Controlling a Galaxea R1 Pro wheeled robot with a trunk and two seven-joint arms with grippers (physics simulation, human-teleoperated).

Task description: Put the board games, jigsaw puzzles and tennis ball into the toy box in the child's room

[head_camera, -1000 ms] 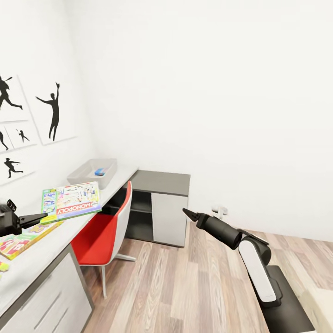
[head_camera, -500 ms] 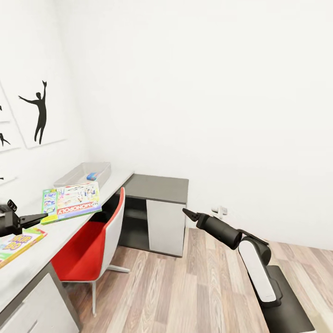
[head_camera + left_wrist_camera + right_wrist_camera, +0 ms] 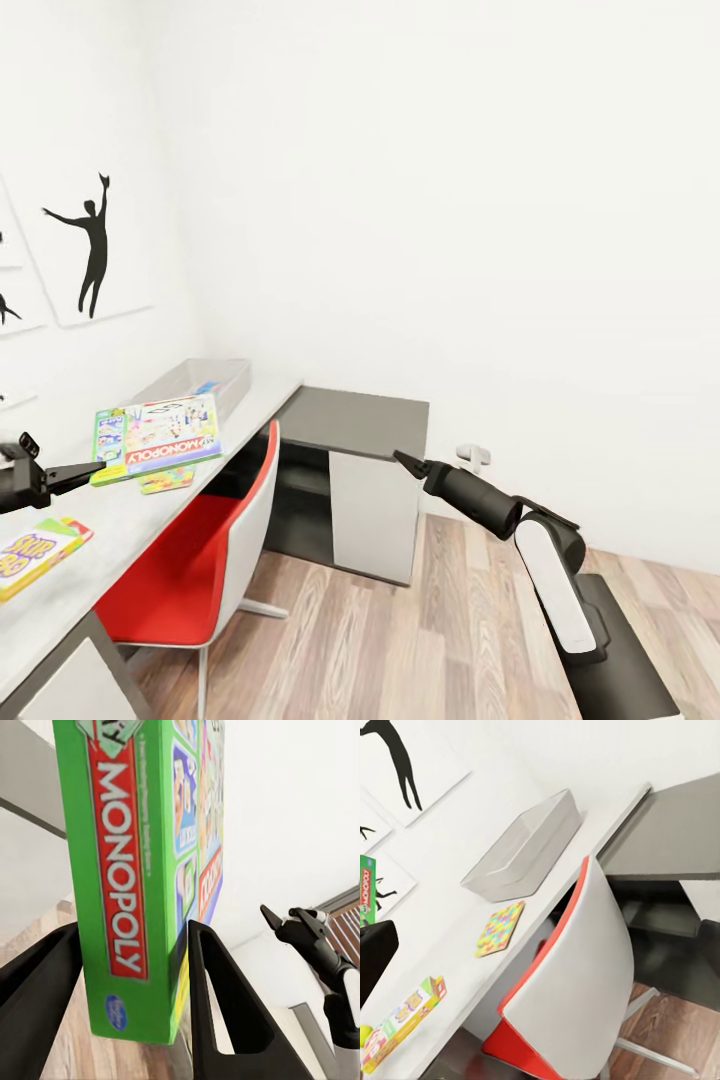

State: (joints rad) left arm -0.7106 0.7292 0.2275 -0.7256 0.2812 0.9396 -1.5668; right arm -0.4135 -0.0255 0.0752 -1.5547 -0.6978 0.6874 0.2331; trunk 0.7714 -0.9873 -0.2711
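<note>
My left gripper (image 3: 75, 473) is shut on a green-white-red board game, the Monopoly box (image 3: 157, 434), which it holds level above the table (image 3: 120, 515). The left wrist view has the Monopoly box (image 3: 142, 870) clamped between the two black fingers (image 3: 225, 1012). The light-grey toy box (image 3: 190, 385) stands further along the table, with a small blue box (image 3: 208, 387) inside it. A jigsaw puzzle (image 3: 166, 481) and the SKIP-BO box (image 3: 30, 555) lie on the tabletop. In the right wrist view I see the toy box (image 3: 521, 847), a puzzle (image 3: 500, 928), the SKIP-BO box (image 3: 401, 1024) and a yellow-green ball (image 3: 364, 1035). My right gripper (image 3: 408, 460) hangs open over the floor.
A red and white chair (image 3: 210, 550) is pushed in at the table. A lower dark-grey-topped desk (image 3: 355, 420) joins the table's far end. Wood-plank floor (image 3: 430, 620) lies open to the right. Black silhouette pictures (image 3: 90, 245) hang on the left wall.
The whole head view has shifted, so the camera moved along the table. A puzzle now shows below the held Monopoly box. Both arms keep their poses.
</note>
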